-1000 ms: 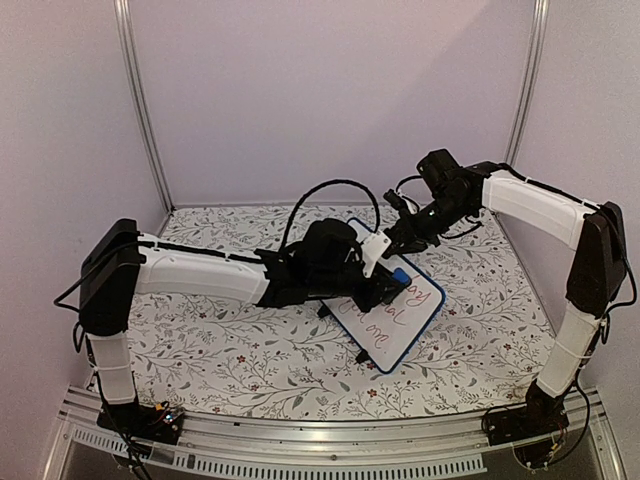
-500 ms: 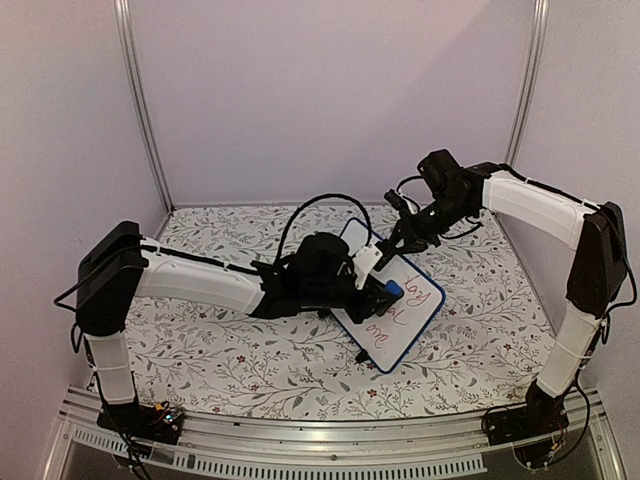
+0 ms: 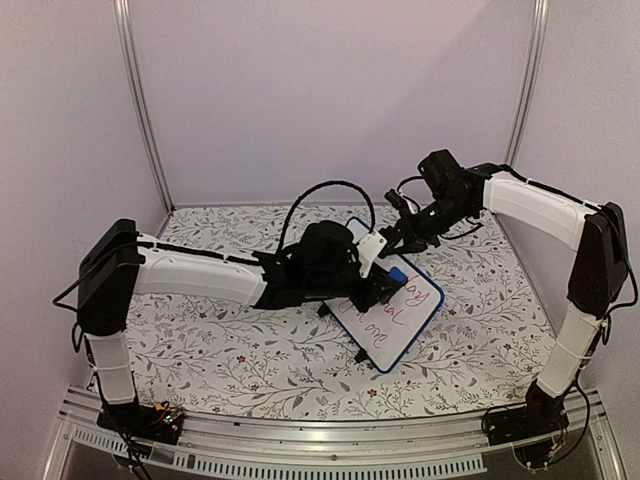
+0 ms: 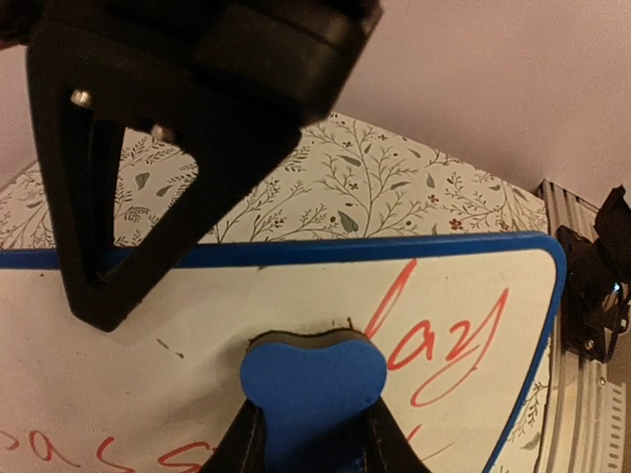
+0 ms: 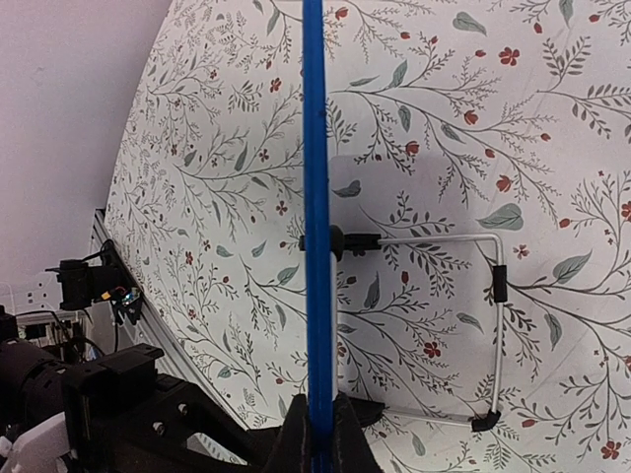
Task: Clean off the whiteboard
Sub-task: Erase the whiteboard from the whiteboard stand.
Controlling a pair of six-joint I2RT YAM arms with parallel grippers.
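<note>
The whiteboard point(image 3: 408, 322), blue-framed and carrying red handwriting, is propped at a tilt on the floral table. My left gripper point(image 3: 390, 280) is shut on a blue eraser point(image 3: 398, 273) and presses it against the board's upper part. In the left wrist view the eraser point(image 4: 314, 374) sits flat on the whiteboard point(image 4: 118, 335), just left of the red letters "lay" point(image 4: 444, 345); more red writing shows at the lower left. My right gripper point(image 3: 396, 240) is shut on the board's far edge. The right wrist view shows that edge point(image 5: 315, 197) as a thin blue line running into the right gripper point(image 5: 317, 439).
The board's wire stand point(image 5: 493, 286) with black feet rests on the floral tablecloth point(image 3: 250, 360) behind the board. The left arm's black cable point(image 3: 320, 195) loops above the board. Pale enclosure walls and metal posts point(image 3: 140, 110) ring the table; a metal rail point(image 3: 330, 440) runs along the near edge.
The left gripper slid the eraser down and to the left across the board, then back up toward its upper right. The right gripper kept its hold on the edge.
</note>
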